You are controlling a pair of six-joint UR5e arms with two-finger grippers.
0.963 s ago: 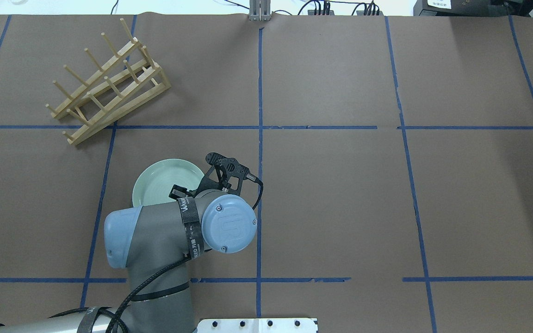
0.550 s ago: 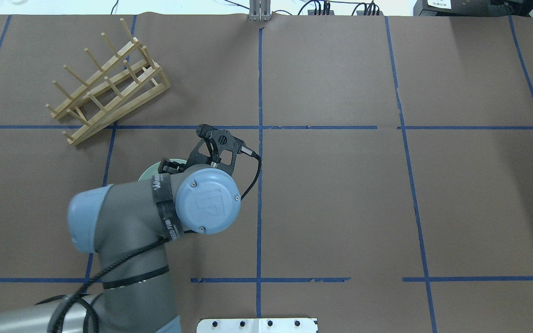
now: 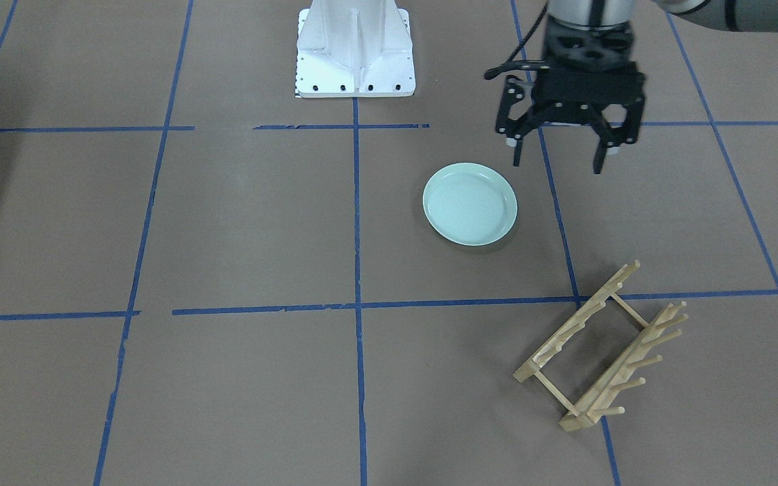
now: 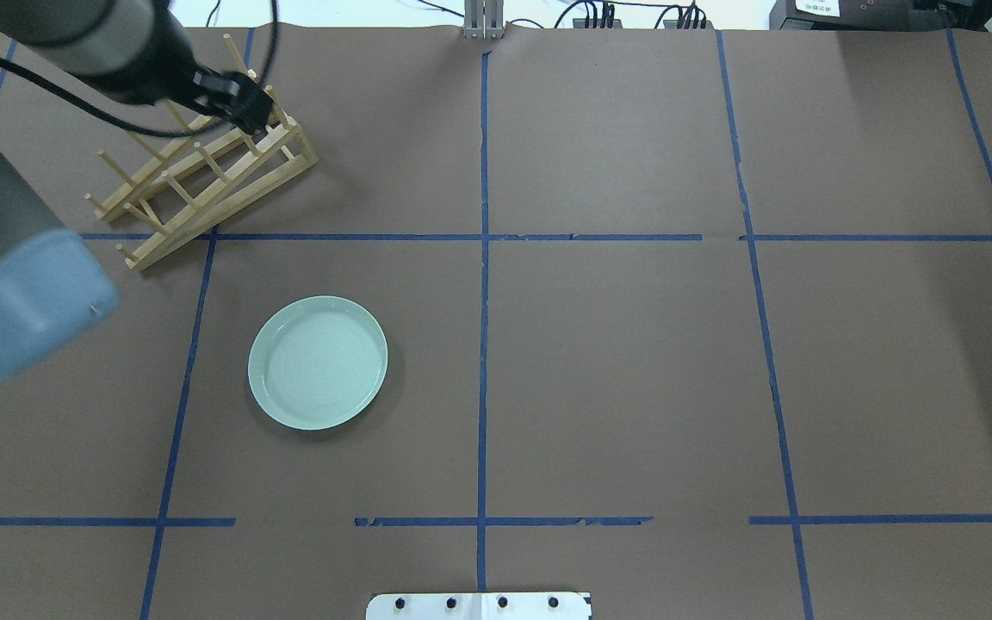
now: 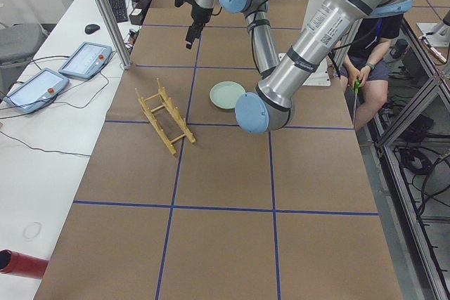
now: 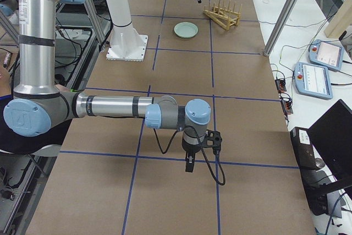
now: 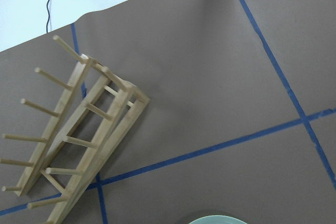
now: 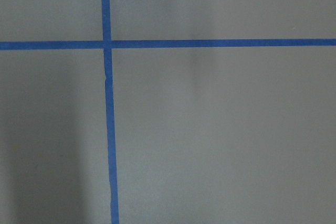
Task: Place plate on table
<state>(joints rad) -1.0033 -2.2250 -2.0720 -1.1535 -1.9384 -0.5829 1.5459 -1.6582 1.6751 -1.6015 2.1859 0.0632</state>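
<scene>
The pale mint-green plate [image 4: 318, 362] lies flat on the brown paper table [image 4: 616, 362], apart from everything; it also shows in the front view [image 3: 470, 203] and at the bottom edge of the left wrist view [image 7: 218, 220]. My left gripper [image 3: 556, 160] hangs open and empty, raised well above the table, on the far side of the plate and nearer the rack's side. From overhead the left gripper [image 4: 242, 103] appears over the rack. My right gripper [image 6: 190, 164] shows only in the right side view, low over bare table far from the plate; it is open and empty.
The light wooden pegged rack [image 4: 203, 164] lies on its side at the far left, also in the left wrist view [image 7: 73, 140]. The white robot base [image 3: 355, 50] stands at the near edge. A person [image 5: 373, 40] sits beside the table.
The left arm has lifted off the plate and swung up and to the left. The plate, half hidden under the wrist before, now lies fully uncovered in the same spot.
</scene>
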